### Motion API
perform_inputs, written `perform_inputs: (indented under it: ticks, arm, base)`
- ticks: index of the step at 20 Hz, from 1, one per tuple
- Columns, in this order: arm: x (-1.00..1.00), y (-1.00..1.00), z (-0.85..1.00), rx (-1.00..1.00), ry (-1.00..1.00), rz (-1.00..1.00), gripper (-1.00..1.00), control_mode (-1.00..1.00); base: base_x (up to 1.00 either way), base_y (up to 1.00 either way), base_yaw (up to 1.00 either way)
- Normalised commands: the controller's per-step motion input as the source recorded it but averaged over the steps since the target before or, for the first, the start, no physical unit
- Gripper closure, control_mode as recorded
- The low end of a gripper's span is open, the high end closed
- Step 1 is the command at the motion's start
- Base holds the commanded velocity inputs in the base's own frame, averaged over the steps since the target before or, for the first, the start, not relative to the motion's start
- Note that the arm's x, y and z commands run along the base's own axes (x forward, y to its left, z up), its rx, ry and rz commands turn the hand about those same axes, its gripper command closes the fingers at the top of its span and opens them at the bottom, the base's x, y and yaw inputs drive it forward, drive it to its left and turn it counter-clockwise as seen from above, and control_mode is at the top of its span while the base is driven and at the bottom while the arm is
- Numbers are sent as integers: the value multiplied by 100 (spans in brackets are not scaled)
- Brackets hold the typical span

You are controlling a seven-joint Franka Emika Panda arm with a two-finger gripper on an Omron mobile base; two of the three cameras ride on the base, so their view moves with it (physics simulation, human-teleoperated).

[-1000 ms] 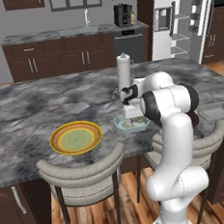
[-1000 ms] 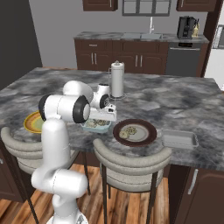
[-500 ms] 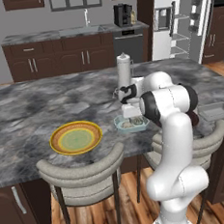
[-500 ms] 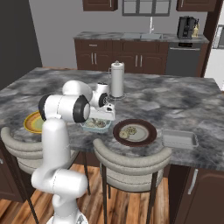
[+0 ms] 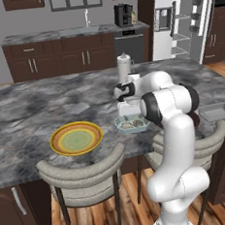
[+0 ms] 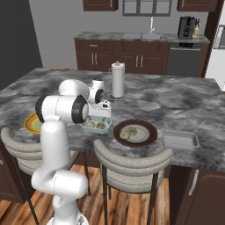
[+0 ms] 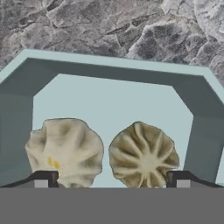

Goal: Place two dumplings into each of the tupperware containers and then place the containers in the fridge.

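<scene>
A white robot arm reaches over a grey marbled worktop, its hand poised just above a pale blue-teal container with its fingertips spread wide and empty. Two beige pleated dumplings lie side by side in that container. To the robot's right stand a dark brown plate with dumplings on it, then a clear grey container. A yellow plate sits to the left.

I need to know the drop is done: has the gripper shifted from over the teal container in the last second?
No. The gripper hangs over the teal container, beside the paper towel roll as before. Two dumplings lie in it.
</scene>
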Motion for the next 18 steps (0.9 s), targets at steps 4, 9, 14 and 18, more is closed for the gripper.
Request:
perform_inputs:
  ticks: [4,9,14,18]
  arm:
    - [-14,38,12,0,0,0,-100,-100]
    - [-8,55,0,0,0,4,-100,-100]
    - [-10,33,-12,-1,0,4,-100,-100]
    - [-30,9,-15,0,0,1,-100,-100]
  base:
    - [0,0,0]
    - [0,0,0]
    - [0,0,0]
    - [0,0,0]
